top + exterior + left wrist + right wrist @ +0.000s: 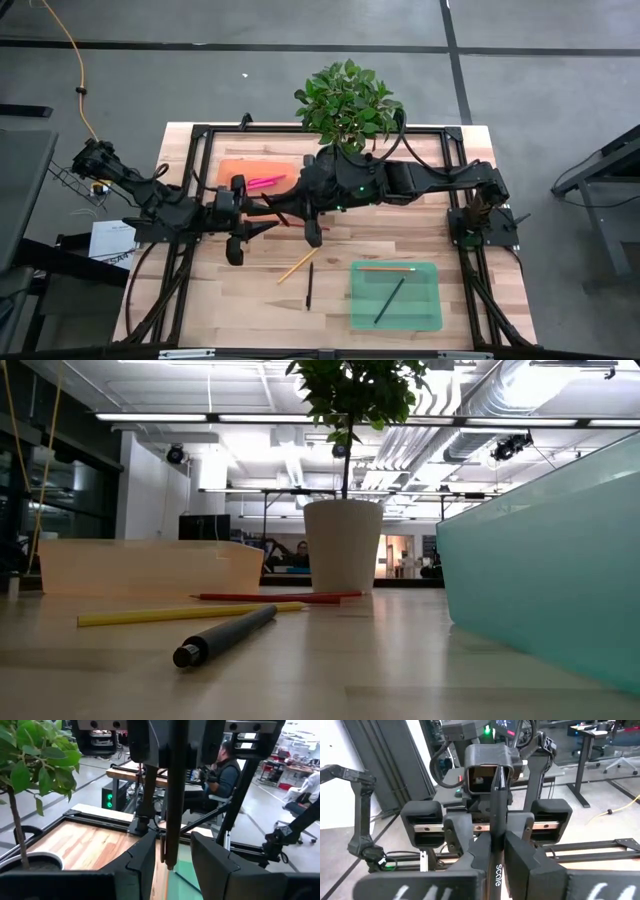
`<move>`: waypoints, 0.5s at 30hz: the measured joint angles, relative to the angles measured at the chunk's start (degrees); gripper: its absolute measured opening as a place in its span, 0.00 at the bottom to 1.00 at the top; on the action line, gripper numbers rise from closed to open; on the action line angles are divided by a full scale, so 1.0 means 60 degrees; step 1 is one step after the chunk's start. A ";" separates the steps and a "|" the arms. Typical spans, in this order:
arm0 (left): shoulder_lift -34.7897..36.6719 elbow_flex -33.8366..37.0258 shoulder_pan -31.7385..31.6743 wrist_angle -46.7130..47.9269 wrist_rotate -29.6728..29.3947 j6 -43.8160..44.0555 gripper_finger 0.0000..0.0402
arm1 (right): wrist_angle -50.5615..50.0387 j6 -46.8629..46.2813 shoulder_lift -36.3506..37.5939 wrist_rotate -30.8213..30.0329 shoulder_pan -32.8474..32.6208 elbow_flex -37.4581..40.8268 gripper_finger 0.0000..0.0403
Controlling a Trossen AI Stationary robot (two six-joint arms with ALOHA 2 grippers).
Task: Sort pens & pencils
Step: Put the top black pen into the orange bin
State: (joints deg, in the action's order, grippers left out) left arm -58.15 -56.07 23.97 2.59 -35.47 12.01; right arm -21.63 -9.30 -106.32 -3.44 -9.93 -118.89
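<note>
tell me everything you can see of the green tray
The green tray is a shallow rectangular bin of translucent teal-green plastic with low walls. It sits flat on the wooden table, toward the front on the right arm's side. Two pencils lie inside it: an orange-tan one along the far wall and a long dark one lying diagonally across the floor. In the low view its frosted side wall fills the right. No gripper touches it.
</note>
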 joint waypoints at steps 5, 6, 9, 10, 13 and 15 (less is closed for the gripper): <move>0.0000 0.0000 0.0000 -0.0025 0.0093 0.0029 0.28 | 0.0018 0.0011 0.0000 0.0000 0.0000 0.0000 0.06; 0.0000 0.0000 0.0000 -0.0094 0.0096 0.0020 0.28 | 0.0019 0.0011 0.0000 0.0000 0.0000 0.0000 0.06; 0.0000 0.0000 0.0000 -0.0505 0.0224 -0.0189 0.28 | 0.0019 0.0009 0.0000 0.0000 0.0000 0.0000 0.06; 0.0000 0.0000 0.0000 -0.0590 0.0261 -0.0221 0.28 | 0.0022 0.0007 0.0000 0.0000 0.0000 0.0000 0.06; 0.0000 0.0000 0.0000 -0.0605 0.0267 -0.0238 0.28 | 0.0030 0.0004 0.0000 0.0000 0.0000 0.0000 0.06; 0.0000 0.0000 0.0000 -0.0607 0.0267 -0.0247 0.28 | 0.0036 -0.0003 0.0000 0.0000 0.0000 0.0000 0.06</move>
State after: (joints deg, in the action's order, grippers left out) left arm -58.15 -56.07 23.97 -1.05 -33.87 10.52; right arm -21.42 -9.32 -106.32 -3.44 -9.93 -118.89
